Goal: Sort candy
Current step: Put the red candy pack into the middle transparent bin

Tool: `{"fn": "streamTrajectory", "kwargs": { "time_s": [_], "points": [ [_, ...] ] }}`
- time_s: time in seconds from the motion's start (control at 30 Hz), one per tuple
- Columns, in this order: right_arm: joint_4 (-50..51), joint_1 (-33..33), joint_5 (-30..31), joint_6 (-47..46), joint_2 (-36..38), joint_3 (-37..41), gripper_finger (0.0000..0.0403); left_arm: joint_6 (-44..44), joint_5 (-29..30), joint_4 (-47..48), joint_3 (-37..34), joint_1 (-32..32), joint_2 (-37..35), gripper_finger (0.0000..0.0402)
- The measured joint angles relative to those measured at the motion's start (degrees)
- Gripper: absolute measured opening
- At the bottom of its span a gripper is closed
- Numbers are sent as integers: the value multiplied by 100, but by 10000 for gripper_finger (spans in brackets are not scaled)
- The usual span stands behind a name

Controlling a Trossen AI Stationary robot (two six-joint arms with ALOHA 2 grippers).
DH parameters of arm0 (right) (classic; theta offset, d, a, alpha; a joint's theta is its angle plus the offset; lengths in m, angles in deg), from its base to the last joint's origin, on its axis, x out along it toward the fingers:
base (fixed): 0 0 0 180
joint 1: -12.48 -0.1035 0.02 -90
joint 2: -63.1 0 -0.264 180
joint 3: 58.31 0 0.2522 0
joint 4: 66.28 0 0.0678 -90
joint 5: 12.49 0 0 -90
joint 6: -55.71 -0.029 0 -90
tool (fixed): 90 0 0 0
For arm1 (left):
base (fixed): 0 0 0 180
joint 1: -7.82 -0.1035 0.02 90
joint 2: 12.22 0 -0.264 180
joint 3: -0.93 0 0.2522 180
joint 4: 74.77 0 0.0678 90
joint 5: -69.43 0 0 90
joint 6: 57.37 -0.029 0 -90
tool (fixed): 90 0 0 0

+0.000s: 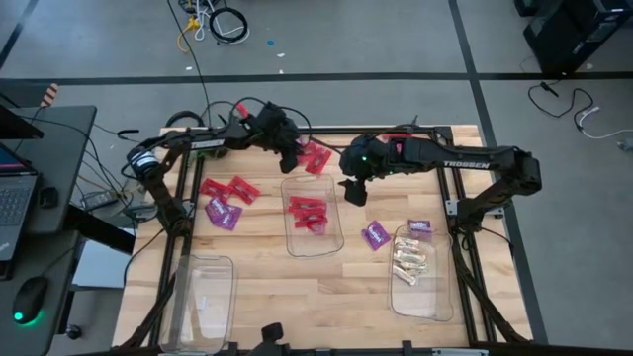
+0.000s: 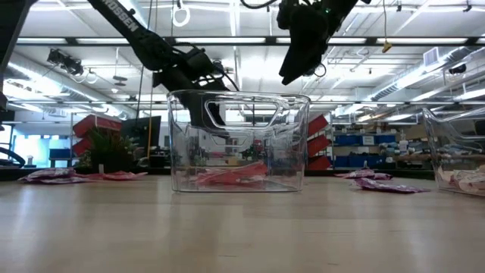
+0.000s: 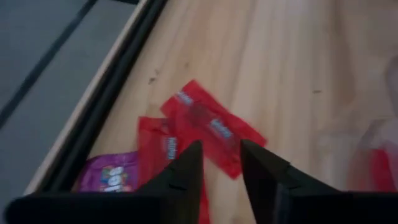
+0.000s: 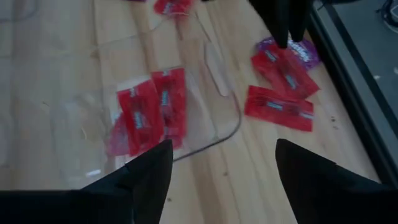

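My left gripper (image 1: 294, 158) (image 3: 221, 147) hovers open, with a narrow gap, over two red packets (image 3: 211, 127) and a purple packet (image 3: 112, 177) lying flat near the table's far edge. In the low view its fingers (image 2: 214, 114) stand above table level. My right gripper (image 1: 353, 190) (image 4: 224, 146) is open wide and raised (image 2: 292, 72) over the far right corner of the middle bin (image 1: 337, 240). That bin holds red packets (image 4: 149, 112). Whitish pieces (image 1: 410, 262) lie in the right bin. More red packets (image 1: 227, 188) and purple packets (image 1: 223, 213) (image 1: 376, 235) lie on the table.
A clear bin (image 1: 203, 302) with nothing showing in it stands at the near left. The right bin (image 1: 442, 297) stands near the right edge, with a purple packet (image 1: 419, 226) at its far end. A black frame rail (image 3: 99, 106) runs along the table's far edge, close to the left gripper.
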Motion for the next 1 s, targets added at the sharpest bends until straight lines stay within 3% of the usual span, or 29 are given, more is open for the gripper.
{"fn": "streamTrajectory", "kwargs": {
  "time_s": [0.1, 0.3, 1.0],
  "points": [
    [39, 108, 2, 59, 2, 0, 270, -3, 458, -12, 46, 65, 146, 147],
    [87, 246, 1, 184, 0, 2, 265, 119, 586, -29, 48, 70, 478, 182],
    [81, 293, -9, 298, -5, 4, 243, 303, 889, -206, 66, -109, 1224, 170]
  ]
}}
